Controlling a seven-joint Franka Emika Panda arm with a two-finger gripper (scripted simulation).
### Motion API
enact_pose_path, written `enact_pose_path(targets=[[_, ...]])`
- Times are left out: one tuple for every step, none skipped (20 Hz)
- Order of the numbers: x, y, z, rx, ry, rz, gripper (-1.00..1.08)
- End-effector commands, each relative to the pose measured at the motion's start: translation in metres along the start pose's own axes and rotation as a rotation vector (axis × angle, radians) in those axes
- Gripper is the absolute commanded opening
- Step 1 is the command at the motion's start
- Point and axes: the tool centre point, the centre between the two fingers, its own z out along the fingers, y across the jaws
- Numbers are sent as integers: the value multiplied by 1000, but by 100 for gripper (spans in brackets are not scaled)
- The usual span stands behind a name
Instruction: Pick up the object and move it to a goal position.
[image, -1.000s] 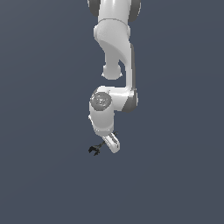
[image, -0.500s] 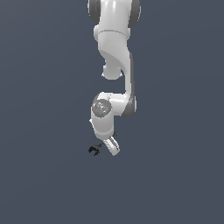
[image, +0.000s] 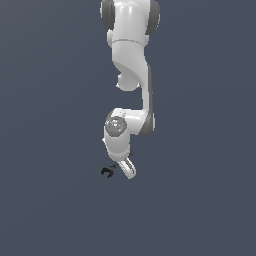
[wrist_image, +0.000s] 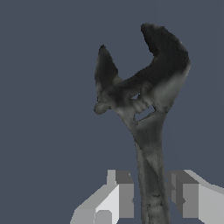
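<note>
The object (wrist_image: 144, 96), a slim black-grey wrench with a forked open-jaw head, lies flat on the dark floor. In the wrist view its shaft runs between my two grey fingertips (wrist_image: 121, 192). My gripper (wrist_image: 151, 194) is open and straddles the shaft, with only narrow gaps on either side. In the exterior view the white arm reaches straight down. There my gripper (image: 120, 167) sits low at the floor, and the object's head (image: 106, 171) pokes out toward the exterior view's left. The rest of the shaft is hidden by the hand.
Plain dark blue-grey floor (image: 200, 200) surrounds the arm on all sides. No other objects, containers or edges show in either view.
The arm has lowered its hand a little toward the floor, onto the wrench's shaft. The wrench has stayed in the same place.
</note>
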Motion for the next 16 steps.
enact_pose_path(targets=[[-1, -1, 2, 0, -1, -2, -100], [-1, -1, 2, 0, -1, -2, -100], [-1, -1, 2, 0, -1, -2, -100], [-1, -1, 2, 0, -1, -2, -100], [-1, -1, 2, 0, -1, -2, -100], [-1, -1, 2, 0, -1, -2, -100], [0, 0, 0, 0, 0, 0, -100], [0, 0, 0, 0, 0, 0, -100], [0, 0, -1, 0, 0, 0, -100], [0, 0, -3, 0, 0, 0, -100], [0, 0, -5, 0, 0, 0, -100], [0, 0, -8, 0, 0, 0, -100], [0, 0, -11, 0, 0, 0, -100], [0, 0, -15, 0, 0, 0, -100], [0, 0, -19, 0, 0, 0, -100], [0, -1, -25, 0, 0, 0, -100]])
